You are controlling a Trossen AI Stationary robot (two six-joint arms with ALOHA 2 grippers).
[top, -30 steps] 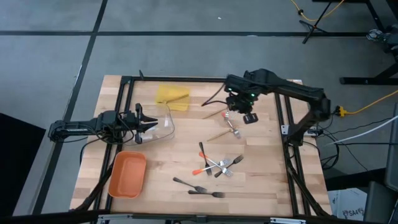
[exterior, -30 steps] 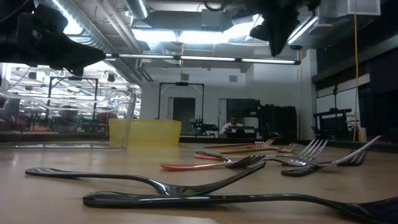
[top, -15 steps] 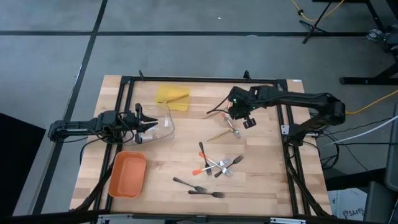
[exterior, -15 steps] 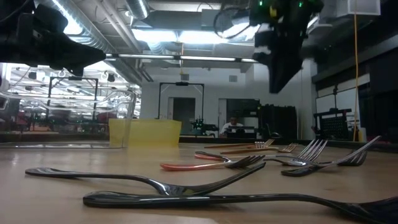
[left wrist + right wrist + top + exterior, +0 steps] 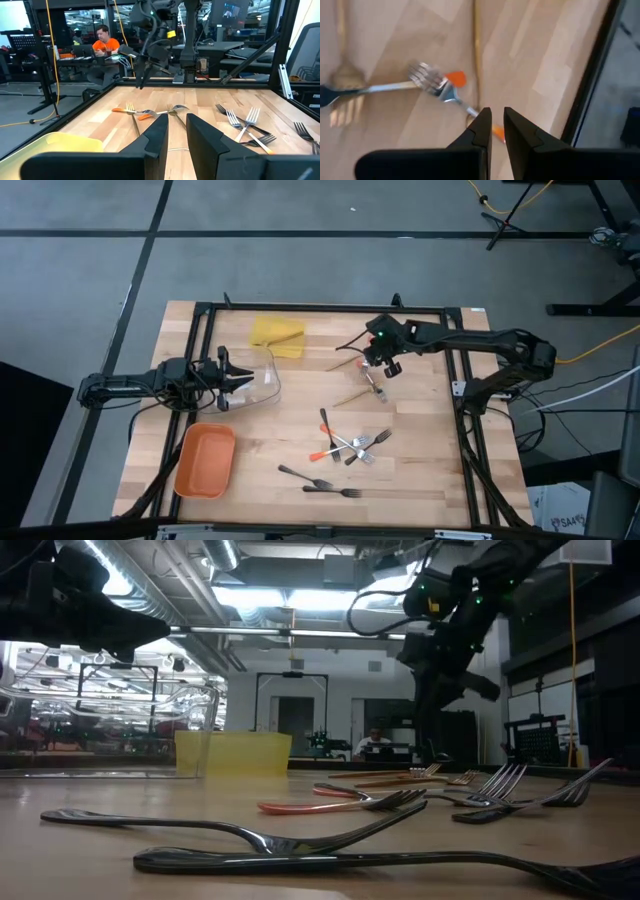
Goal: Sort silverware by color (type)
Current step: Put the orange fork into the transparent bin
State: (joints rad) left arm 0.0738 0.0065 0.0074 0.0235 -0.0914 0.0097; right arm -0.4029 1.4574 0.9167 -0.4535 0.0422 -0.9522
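dark grey-black forks (image 5: 300,840) lay nearest the low camera, two of them side by side on the near part of the table (image 5: 420,470), with two more dark ones in the pile behind. that mixed pile (image 5: 350,448) sat mid-table: i counted two silver utensils with orange tips there, though the overlap made the count uncertain. beyond it, one tan wooden utensil (image 5: 350,398) lay alone, and a second one (image 5: 345,363) lay farther back.

between those two wooden pieces were two silver forks with orange tips (image 5: 437,85), crossing each other. the right gripper (image 5: 378,366) had dropped over the last second from well above the table to just over this pair, its arm folding flatter as it came. in the right wrist view its fingers (image 5: 480,130) stood close together with only a slim gap, holding nothing, tips just above the fork handle. that read as the approach to a pick, with one tan utensil already sorted.

the left gripper (image 5: 238,380) had not moved; it waited at the left side, fingers (image 5: 157,137) narrowly parted and empty, at the clear tray (image 5: 268,380). one orange tray (image 5: 205,462) lay nearer, one yellow tray (image 5: 276,333) farthest, and only the yellow one of the three held any silverware that i could see.
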